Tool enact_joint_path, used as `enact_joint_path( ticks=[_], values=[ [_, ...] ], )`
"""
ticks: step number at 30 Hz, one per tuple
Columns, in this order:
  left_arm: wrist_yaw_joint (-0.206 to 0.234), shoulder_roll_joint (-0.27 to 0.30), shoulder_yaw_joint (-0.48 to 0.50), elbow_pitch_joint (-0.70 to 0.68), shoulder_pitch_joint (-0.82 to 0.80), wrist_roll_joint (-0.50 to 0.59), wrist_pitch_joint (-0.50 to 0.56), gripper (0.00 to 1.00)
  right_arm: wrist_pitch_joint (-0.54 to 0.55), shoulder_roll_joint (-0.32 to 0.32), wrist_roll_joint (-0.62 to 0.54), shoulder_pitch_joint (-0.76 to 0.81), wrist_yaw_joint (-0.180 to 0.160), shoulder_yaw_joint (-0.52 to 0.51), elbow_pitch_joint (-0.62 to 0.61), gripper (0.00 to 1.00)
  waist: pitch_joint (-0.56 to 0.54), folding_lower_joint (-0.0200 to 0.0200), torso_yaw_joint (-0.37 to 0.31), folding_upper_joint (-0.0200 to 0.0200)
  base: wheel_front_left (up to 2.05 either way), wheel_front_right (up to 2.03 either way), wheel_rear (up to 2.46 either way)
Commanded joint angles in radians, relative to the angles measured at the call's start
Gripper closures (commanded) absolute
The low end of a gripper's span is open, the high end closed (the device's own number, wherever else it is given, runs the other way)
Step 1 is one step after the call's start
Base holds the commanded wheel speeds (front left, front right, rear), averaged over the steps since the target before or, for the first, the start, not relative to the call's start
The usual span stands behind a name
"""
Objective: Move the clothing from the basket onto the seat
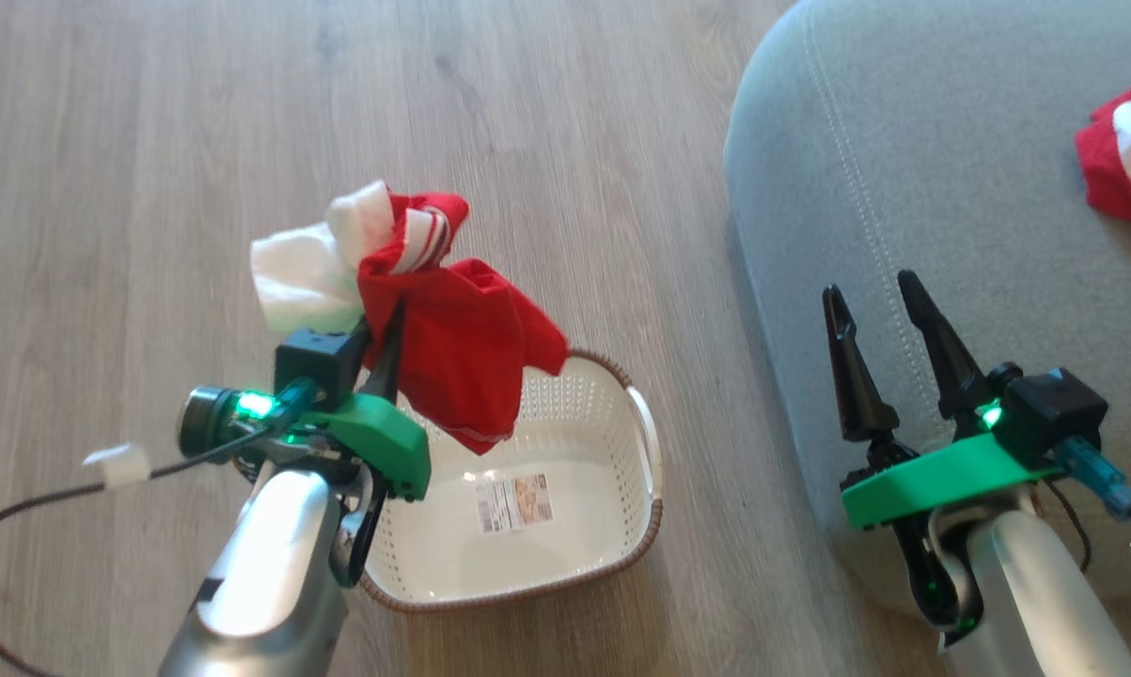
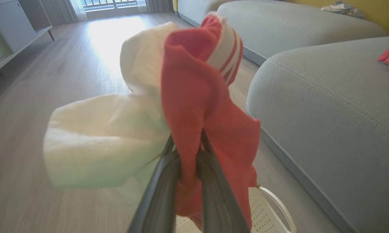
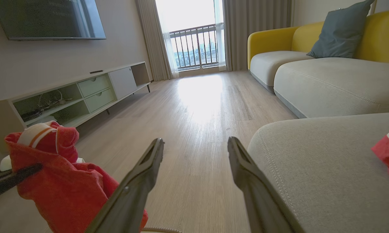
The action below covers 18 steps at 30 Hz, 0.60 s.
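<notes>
My left gripper (image 1: 391,324) is shut on a red and white piece of clothing (image 1: 452,348), held up above the left rim of the basket (image 1: 621,555). In the left wrist view the clothing (image 2: 194,97) bunches around my two fingers (image 2: 213,181). The cream basket stands on the floor; only the label shows on its bottom. Another red and white garment (image 1: 1124,160) lies on the grey-green seat (image 1: 903,169) at the far right. My right gripper (image 1: 873,301) is open over the seat's rounded corner, nothing between its fingers (image 3: 142,181).
Wooden floor (image 1: 198,141) stretches to the left and ahead. A black cable (image 1: 20,527) trails from my left arm. In the right wrist view a low TV cabinet (image 3: 84,94) stands along the left wall and a yellow-backed sofa (image 3: 310,58) runs on at the right.
</notes>
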Motion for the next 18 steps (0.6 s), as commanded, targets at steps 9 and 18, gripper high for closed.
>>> enact_joint_path(
  ticks=[9, 18],
  values=[
    [0.002, 0.002, 0.16, -0.37, 0.076, 0.048, -0.014, 1.0, -0.006, -0.015, 0.011, 0.043, 0.0, 0.031, -0.023, 0.0, -0.083, 0.0001, 0.009, -0.0001, 0.0, 0.0, 0.0],
    [-0.007, -0.013, 0.206, -0.669, 0.084, 0.083, -0.014, 1.0, -0.006, -0.018, 0.018, 0.059, 0.0, 0.044, -0.03, 0.0, -0.1, 0.0001, 0.007, -0.0001, 0.0, 0.0, 0.0]
  ],
)
